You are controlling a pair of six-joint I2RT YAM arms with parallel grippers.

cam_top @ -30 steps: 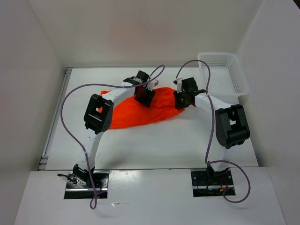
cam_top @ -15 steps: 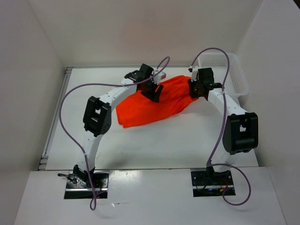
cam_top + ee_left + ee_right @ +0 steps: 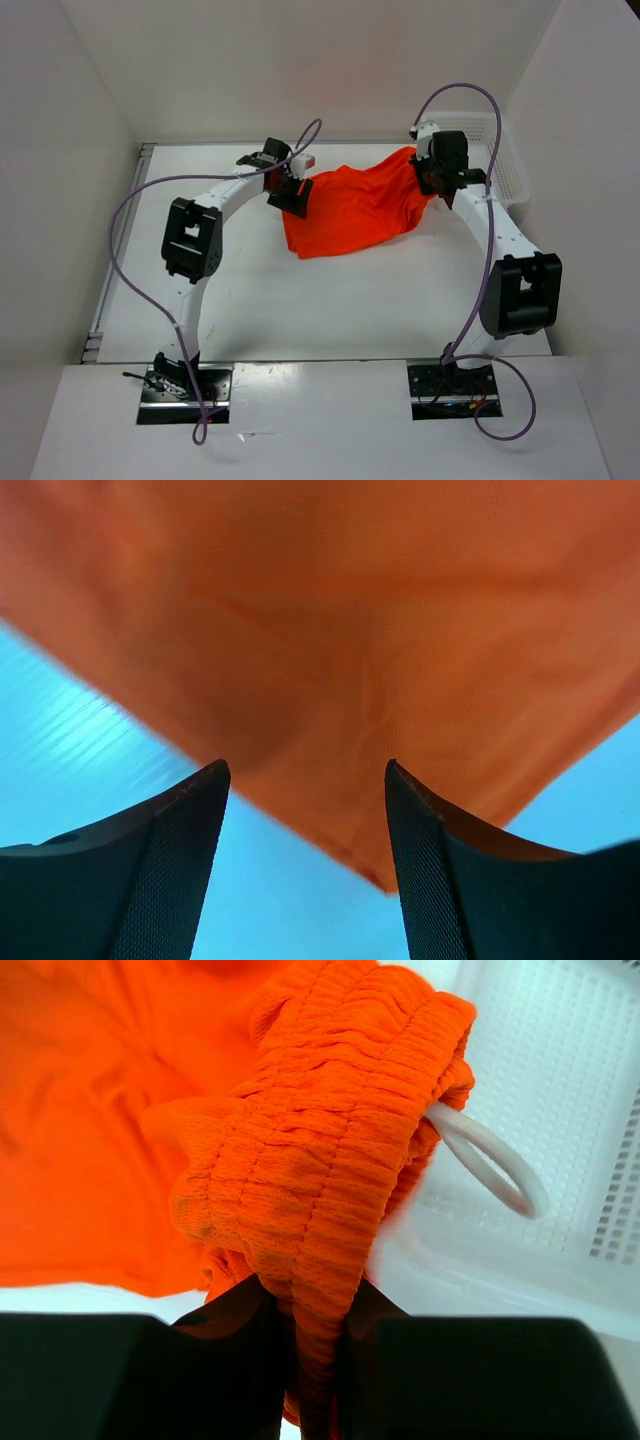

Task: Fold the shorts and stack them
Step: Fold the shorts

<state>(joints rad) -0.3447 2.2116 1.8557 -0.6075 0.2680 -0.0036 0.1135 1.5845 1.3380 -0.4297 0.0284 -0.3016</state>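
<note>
The orange-red shorts (image 3: 360,205) lie stretched across the far middle of the table, their right end lifted. My right gripper (image 3: 432,178) is shut on the bunched elastic waistband (image 3: 330,1190) and holds it up beside the basket. My left gripper (image 3: 287,187) is open at the shorts' left edge; in the left wrist view the cloth (image 3: 380,650) hangs just beyond the spread fingertips (image 3: 190,810), with nothing between them.
A white mesh basket (image 3: 505,165) stands at the far right corner, right behind the right gripper; it also shows in the right wrist view (image 3: 560,1110). White walls close in the table on three sides. Purple cables loop over both arms.
The right gripper has pulled the shorts' waistband up and to the right, toward the basket. The left gripper has let go and drawn back left; the cloth has shifted right.
</note>
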